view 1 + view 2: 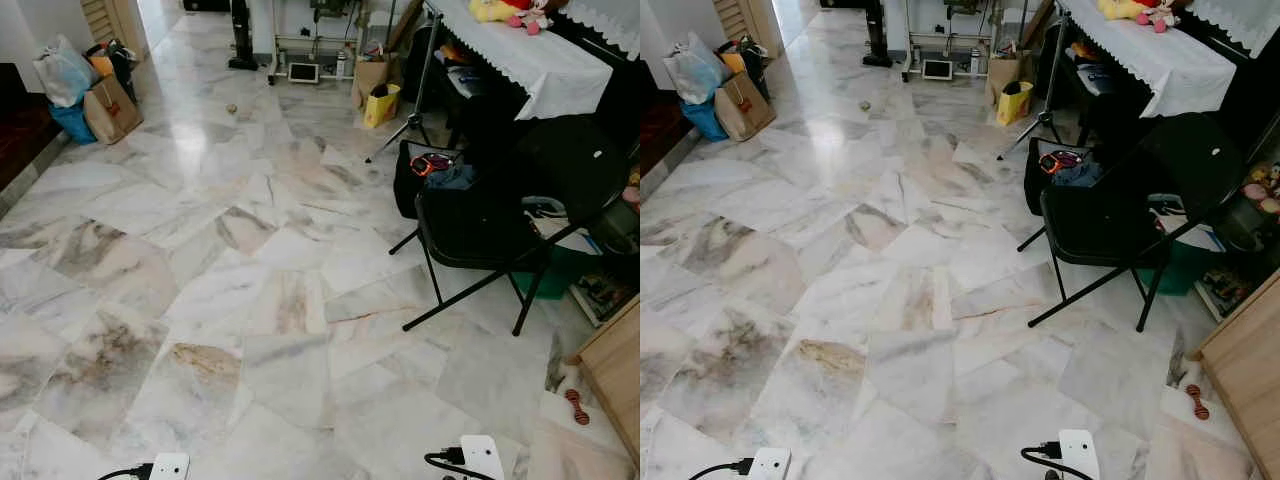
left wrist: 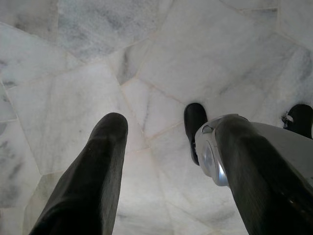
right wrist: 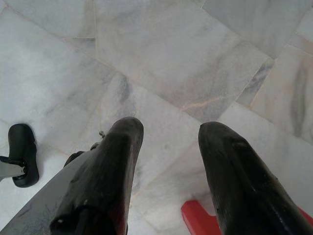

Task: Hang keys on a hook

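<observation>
My left gripper [image 2: 168,125] hangs open over the white marble floor [image 1: 250,290], with nothing between its black fingers [image 2: 98,166]. My right gripper [image 3: 172,128] is also open and empty, pointing down at the same floor. One of my black feet [image 2: 195,128] stands just beyond the left fingers. A small red and orange looped item [image 1: 430,163] lies on a dark bag by the chair; I cannot tell what it is.
A black folding chair [image 1: 480,235] stands at the right, in front of a table with a white lace cloth [image 1: 530,60]. A wooden cabinet [image 1: 615,375] is at the near right, with a small red toy [image 1: 577,405] beside it. Bags [image 1: 105,105] sit at the far left, a yellow bag [image 1: 380,105] at the back.
</observation>
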Controlling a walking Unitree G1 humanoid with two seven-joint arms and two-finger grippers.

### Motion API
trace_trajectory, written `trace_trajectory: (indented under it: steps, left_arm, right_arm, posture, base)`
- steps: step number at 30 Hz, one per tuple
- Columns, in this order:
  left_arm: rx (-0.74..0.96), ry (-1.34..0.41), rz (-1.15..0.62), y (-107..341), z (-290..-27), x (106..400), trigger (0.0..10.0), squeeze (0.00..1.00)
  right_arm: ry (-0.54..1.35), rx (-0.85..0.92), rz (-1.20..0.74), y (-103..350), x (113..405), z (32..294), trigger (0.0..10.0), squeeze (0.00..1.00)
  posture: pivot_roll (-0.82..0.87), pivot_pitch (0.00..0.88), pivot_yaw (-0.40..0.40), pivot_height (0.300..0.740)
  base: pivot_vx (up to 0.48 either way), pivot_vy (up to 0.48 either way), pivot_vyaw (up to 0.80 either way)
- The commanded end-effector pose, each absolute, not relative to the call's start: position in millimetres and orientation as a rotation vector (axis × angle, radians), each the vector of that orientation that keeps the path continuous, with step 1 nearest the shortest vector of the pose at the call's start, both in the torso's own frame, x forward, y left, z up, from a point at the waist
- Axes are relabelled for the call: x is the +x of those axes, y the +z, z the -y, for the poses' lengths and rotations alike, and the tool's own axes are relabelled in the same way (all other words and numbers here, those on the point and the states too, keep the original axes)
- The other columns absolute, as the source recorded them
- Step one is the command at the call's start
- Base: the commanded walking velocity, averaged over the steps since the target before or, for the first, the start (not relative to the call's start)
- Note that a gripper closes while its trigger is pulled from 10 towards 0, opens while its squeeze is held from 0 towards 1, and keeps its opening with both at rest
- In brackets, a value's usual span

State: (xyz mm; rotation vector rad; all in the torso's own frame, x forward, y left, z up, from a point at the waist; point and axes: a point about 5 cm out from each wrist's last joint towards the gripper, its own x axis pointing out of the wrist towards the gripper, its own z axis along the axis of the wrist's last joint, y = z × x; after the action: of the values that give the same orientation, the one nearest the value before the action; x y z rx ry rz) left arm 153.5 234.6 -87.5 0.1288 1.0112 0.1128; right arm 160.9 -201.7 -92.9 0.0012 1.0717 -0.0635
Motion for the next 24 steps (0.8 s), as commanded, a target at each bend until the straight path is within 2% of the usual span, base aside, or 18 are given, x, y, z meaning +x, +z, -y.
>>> trace_trajectory:
  steps: [1, 5, 11, 13, 24]
  left_arm:
    - [0.104, 0.08, -1.014, -90, -210, 163, 10.0, 0.0]
    - [0.037, 0.035, -1.013, -91, -202, 163, 10.0, 0.0]
    - [-0.049, 0.101, -1.011, -94, -206, 153, 10.0, 0.0]
    - [-0.141, 0.113, -0.98, -94, -202, 153, 10.0, 0.0]
    - [-0.096, 0.069, -0.953, -90, -200, 162, 10.0, 0.0]
  right_arm:
    - [-0.002, 0.086, -0.952, -79, 193, 192, 10.0, 0.0]
    - [-0.033, 0.063, -0.957, -79, 193, 194, 10.0, 0.0]
    - [-0.042, 0.078, -0.952, -80, 191, 193, 10.0, 0.0]
    - [-0.039, 0.067, -0.951, -79, 191, 195, 10.0, 0.0]
    - [-0.034, 0.074, -0.927, -78, 192, 197, 10.0, 0.0]
  posture:
    - [0.02, 0.0, -0.093, 0.74]
    - [0.03, 0.0, -0.1, 0.74]
    - [0.03, 0.0, -0.092, 0.74]
    - [0.03, 0.0, -0.095, 0.74]
    - [0.03, 0.0, -0.099, 0.74]
  base:
    - [0.0, 0.0, 0.0]
    - [0.0, 0.0, 0.0]
    - [0.0, 0.0, 0.0]
    - [0.0, 0.0, 0.0]
    - [0.0, 0.0, 0.0]
